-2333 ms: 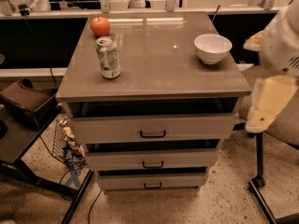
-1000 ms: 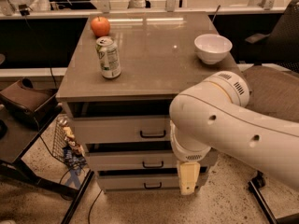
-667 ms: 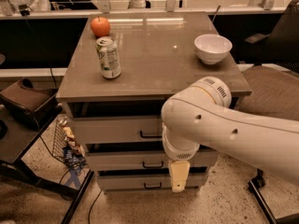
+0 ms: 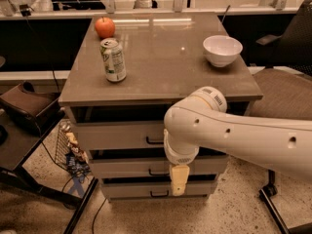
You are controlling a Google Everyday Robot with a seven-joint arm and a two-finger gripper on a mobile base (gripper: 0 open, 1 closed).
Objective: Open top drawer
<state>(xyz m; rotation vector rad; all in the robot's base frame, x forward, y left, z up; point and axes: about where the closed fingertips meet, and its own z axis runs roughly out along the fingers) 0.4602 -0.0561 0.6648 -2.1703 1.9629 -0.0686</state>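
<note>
My gripper (image 4: 179, 179) hangs low, below the top drawer (image 4: 117, 134), which looks shut just under the tabletop (image 4: 161, 77). I judge it is lining up beneath the handle (image 4: 154, 141). I cannot tell whether the gripper is open.

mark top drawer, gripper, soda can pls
top drawer (image 4: 114, 134): camera view, bare front panel left of its handle.
gripper (image 4: 179, 180): camera view, its pale tip, hanging in front of the two lower drawers.
soda can (image 4: 113, 60): camera view, middle of its label side.
</note>
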